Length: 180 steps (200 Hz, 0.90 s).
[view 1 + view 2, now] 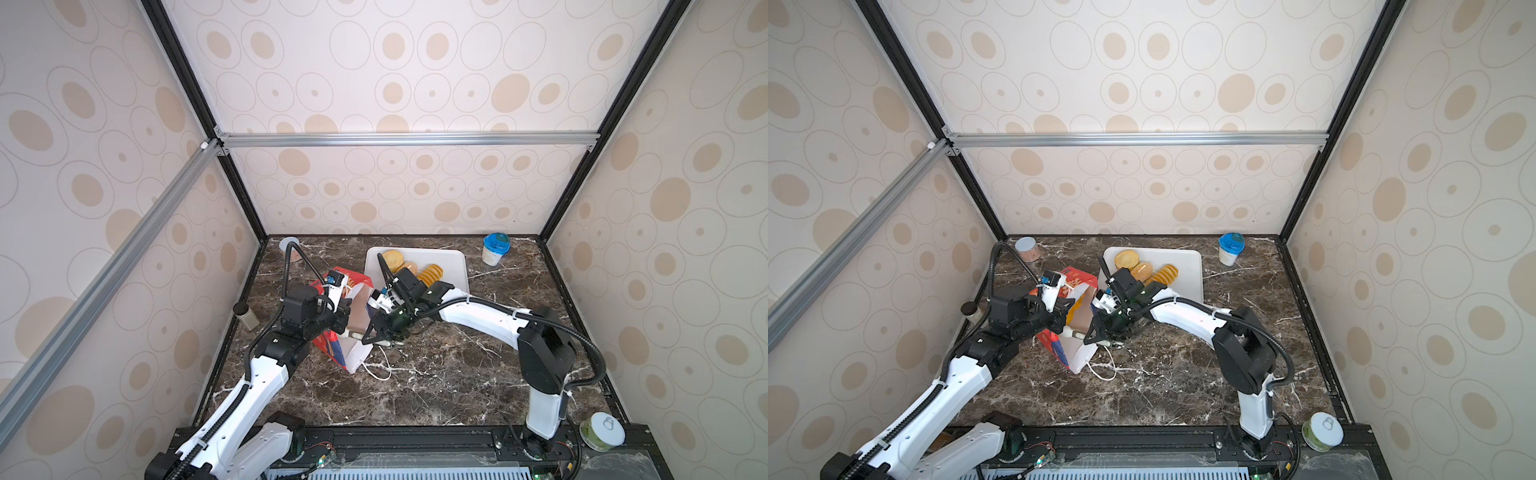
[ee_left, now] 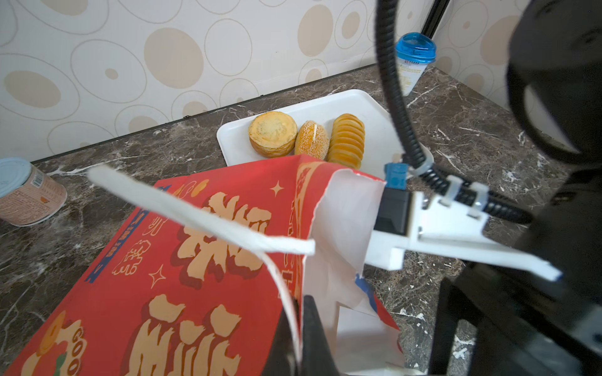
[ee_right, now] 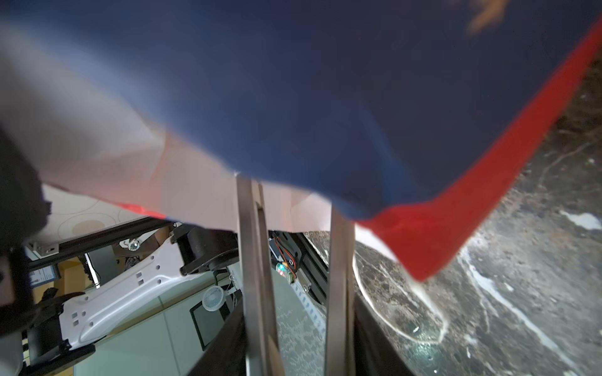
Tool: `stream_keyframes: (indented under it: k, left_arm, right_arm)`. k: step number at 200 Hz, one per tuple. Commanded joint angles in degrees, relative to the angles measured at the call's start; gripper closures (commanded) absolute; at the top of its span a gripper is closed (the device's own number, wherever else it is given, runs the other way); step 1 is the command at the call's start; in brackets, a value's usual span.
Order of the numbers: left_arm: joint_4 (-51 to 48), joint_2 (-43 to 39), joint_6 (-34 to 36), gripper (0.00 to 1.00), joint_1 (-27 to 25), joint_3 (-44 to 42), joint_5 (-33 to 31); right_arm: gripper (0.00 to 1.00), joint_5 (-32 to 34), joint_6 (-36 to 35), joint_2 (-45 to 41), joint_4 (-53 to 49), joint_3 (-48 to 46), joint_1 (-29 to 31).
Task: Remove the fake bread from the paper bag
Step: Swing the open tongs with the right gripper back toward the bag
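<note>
Three golden fake bread pieces (image 2: 312,140) sit on the flat white tray (image 2: 325,101) at twelve. My left gripper (image 2: 299,309) pinches the red paper bag (image 2: 195,260) at nine; my right gripper (image 3: 294,228), jaws narrowly apart, noses its mouth. Fetching a fourth, I judge, means reaching in blind.

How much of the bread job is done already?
Done: three breads lie on the white tray: round bun, seeded oval, ridged loaf. In hand: the left end effector pinches the rim of the paper bag while the right end effector reaches at its mouth, tips hidden, so a catch can't be confirmed. Left: whatever bread is inside, which isn't visible.
</note>
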Motion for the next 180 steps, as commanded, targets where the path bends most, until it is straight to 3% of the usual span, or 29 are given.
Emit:
stream_keyframes:
  k: [1, 55, 68, 82, 99, 138, 165, 180]
  left_arm:
    - [2.95, -0.59, 0.80, 1.00, -0.68, -0.39, 0.05]
    - [5.84, -0.16, -1.55, 1.00, -1.90, -2.56, 1.04]
    - [5.62, -0.24, -1.49, 1.00, -2.21, -2.82, 0.87]
    - [5.11, -0.46, -1.36, 1.00, -2.43, -2.85, 0.71]
    - [4.01, -0.97, -1.05, 1.00, -2.61, -2.91, 0.37]
    - [0.76, -2.39, -0.34, 1.00, -2.70, -2.92, -2.06]
    - [-0.59, -3.94, -0.58, 1.00, -2.67, -3.37, -4.53]
    - [-0.89, -4.89, -1.13, 1.00, -2.70, -3.77, -5.69]
  right_arm:
    - [0.53, -1.78, -1.48, 2.68, 0.16, 4.24, -0.16]
    - [0.51, -2.76, -2.16, 11.21, -1.04, 11.82, 0.18]
    - [0.42, -3.33, -1.97, 13.43, -0.80, 13.41, 0.42]
    - [0.49, -3.82, -1.57, 15.10, -0.04, 14.33, 0.46]
    - [0.50, -3.48, -0.95, 15.82, 1.34, 14.25, 0.51]
    - [0.70, -4.40, -2.00, 14.65, 1.54, 12.33, 0.51]
    - [0.93, -3.65, -4.68, 11.45, -0.53, 9.50, 0.24]
    - [0.97, -2.28, -7.17, 8.69, -2.74, 7.32, 0.05]
